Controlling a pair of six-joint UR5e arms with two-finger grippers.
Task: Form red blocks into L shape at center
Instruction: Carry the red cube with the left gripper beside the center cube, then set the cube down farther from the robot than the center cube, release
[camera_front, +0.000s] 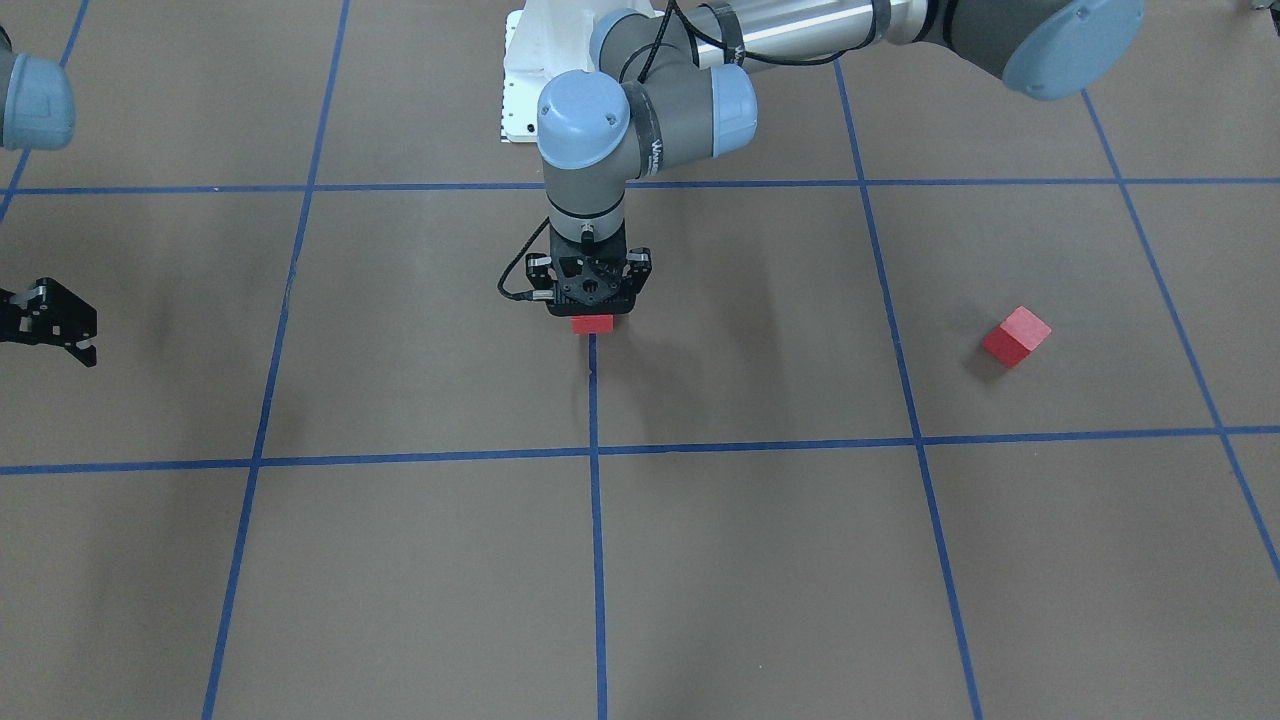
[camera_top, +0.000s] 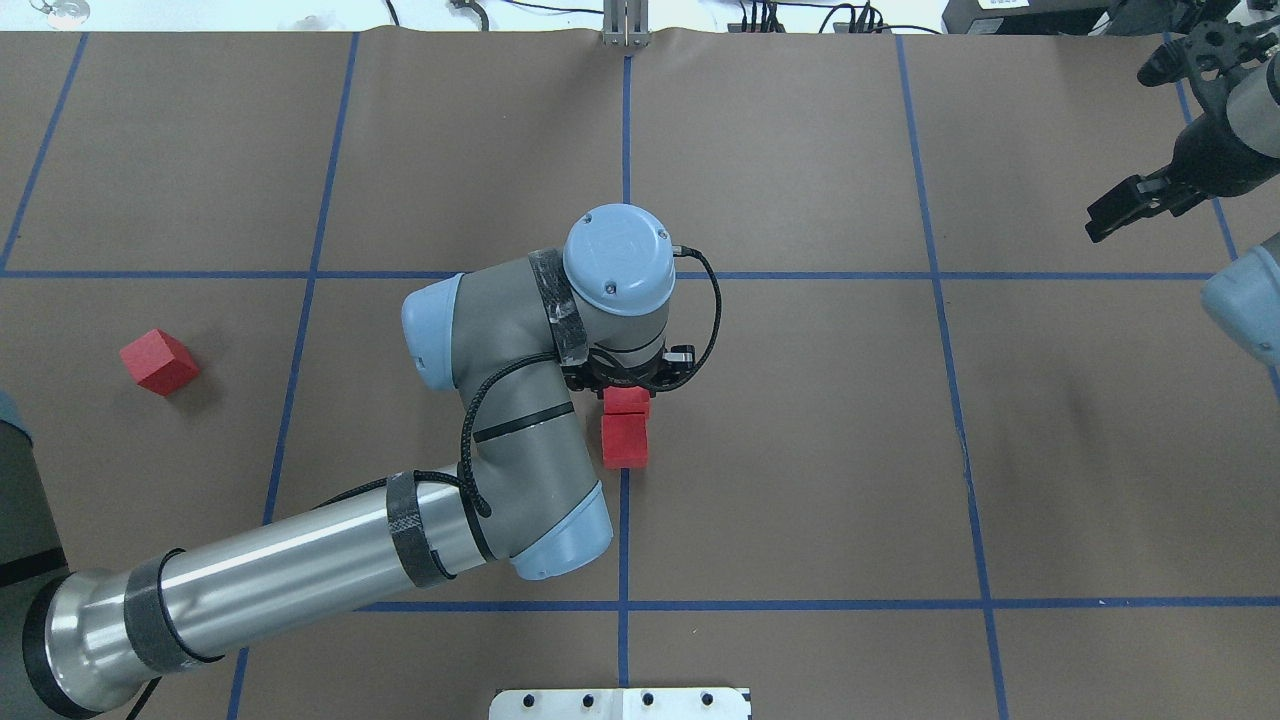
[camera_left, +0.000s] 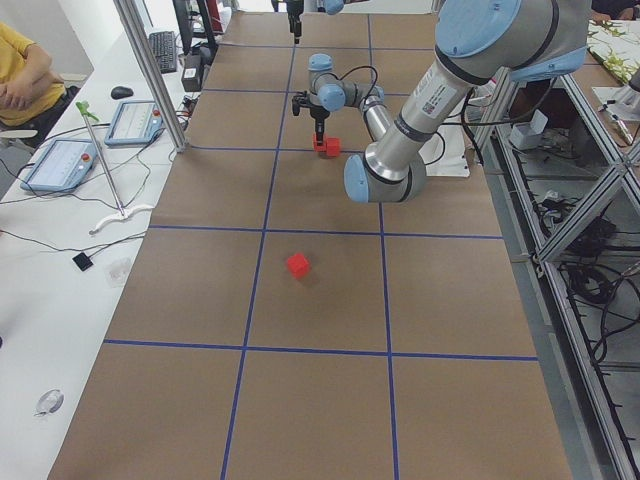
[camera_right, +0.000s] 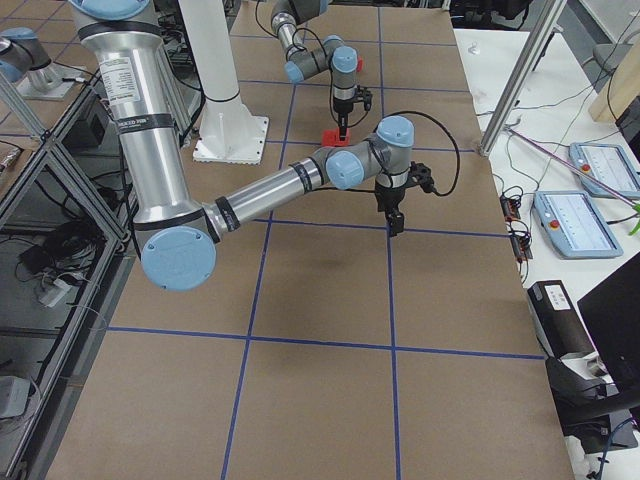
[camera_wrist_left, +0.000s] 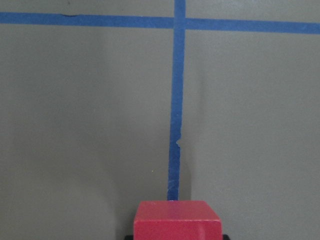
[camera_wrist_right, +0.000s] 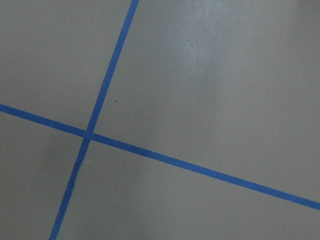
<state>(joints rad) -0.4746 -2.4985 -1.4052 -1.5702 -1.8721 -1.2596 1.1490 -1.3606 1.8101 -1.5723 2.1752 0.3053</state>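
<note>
My left gripper (camera_front: 591, 312) points straight down over the middle vertical grid line at the center (camera_top: 624, 520) and is shut on a red block (camera_top: 627, 400). The left wrist view shows this block (camera_wrist_left: 176, 220) between the fingertips at its bottom edge. A second red block (camera_top: 625, 441) lies on the line directly against it, on the robot's side. The third red block (camera_top: 158, 361) lies alone far out on my left side and also shows in the front view (camera_front: 1015, 336). My right gripper (camera_top: 1105, 218) hovers far off to the right, empty; I cannot tell whether it is open.
The white robot base (camera_top: 620, 703) sits at the table's near edge. The left arm's elbow and forearm (camera_top: 300, 570) stretch over the near-left squares. Operator tablets and cables (camera_left: 75, 150) lie on a white side bench beyond the far edge.
</note>
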